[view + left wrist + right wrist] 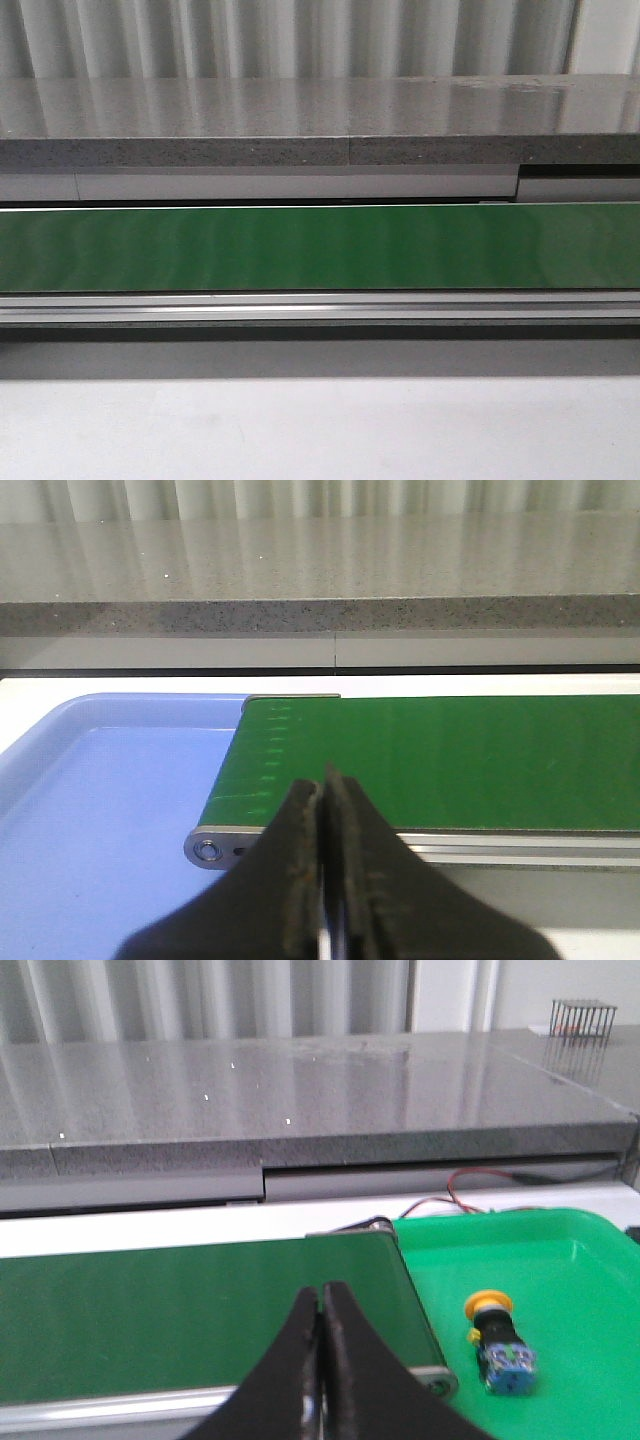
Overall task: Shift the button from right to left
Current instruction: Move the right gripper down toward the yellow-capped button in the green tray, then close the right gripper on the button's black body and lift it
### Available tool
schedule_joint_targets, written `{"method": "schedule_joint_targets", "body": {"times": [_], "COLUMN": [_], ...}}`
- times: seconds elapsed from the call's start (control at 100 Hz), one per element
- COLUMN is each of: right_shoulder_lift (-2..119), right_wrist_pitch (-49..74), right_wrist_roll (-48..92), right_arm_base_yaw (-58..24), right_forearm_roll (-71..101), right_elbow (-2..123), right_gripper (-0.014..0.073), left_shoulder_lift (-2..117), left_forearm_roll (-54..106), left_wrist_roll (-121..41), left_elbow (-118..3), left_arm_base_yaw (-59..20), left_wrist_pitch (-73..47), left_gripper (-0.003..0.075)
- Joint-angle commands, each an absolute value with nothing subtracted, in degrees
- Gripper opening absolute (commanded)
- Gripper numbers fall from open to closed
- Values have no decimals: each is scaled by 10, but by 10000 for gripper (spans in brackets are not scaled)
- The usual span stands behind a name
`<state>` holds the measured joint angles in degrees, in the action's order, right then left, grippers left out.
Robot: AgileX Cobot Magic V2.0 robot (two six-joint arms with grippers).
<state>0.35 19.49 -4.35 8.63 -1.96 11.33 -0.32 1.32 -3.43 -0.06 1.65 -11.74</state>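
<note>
The button (500,1345) lies on its side in a green tray (570,1260), yellow cap toward the far side, blue block toward the camera, just past the belt's right end. My right gripper (320,1292) is shut and empty, hanging over the green conveyor belt (200,1310), apart from the button. In the left wrist view my left gripper (322,780) is shut with nothing in it, over the belt's (450,760) left end beside a blue tray (100,800). The front view shows only the belt (320,248); neither gripper nor the button appears there.
A grey stone counter (320,120) runs behind the belt. Red and black wires (480,1190) lie behind the green tray. A small wire cage (580,1020) stands far right on the counter. White table surface (320,430) lies in front of the conveyor frame.
</note>
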Motion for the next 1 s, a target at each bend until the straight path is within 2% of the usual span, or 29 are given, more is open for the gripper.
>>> {"method": "schedule_joint_targets", "body": {"times": [0.0,0.28,0.62,0.67,0.74,0.75,0.91,0.99], "right_shoulder_lift": [37,185,368,396,435,442,514,553], "right_wrist_pitch": [225,406,458,470,486,489,503,504], "right_wrist_roll": [-41,-41,-41,-41,-41,-41,-41,-41], "right_arm_base_yaw": [89,89,89,89,89,89,89,91], "right_forearm_roll": [-27,-23,-23,-23,-23,-23,-23,-23], "right_elbow": [164,280,397,416,439,444,491,514], "right_gripper": [-67,-65,-48,1,130,178,527,606], "left_shoulder_lift": [-23,-23,-23,-23,-23,-23,-23,-23], "left_forearm_roll": [17,17,17,17,17,17,17,17], "left_wrist_roll": [-33,-33,-33,-33,-33,-33,-33,-33], "left_elbow": [13,13,13,13,13,13,13,13], "left_arm_base_yaw": [12,12,12,12,12,12,12,12], "left_wrist_pitch": [-73,-73,-73,-73,-73,-73,-73,-73], "left_gripper": [-20,-20,-20,-20,-20,-20,-20,-20]}}
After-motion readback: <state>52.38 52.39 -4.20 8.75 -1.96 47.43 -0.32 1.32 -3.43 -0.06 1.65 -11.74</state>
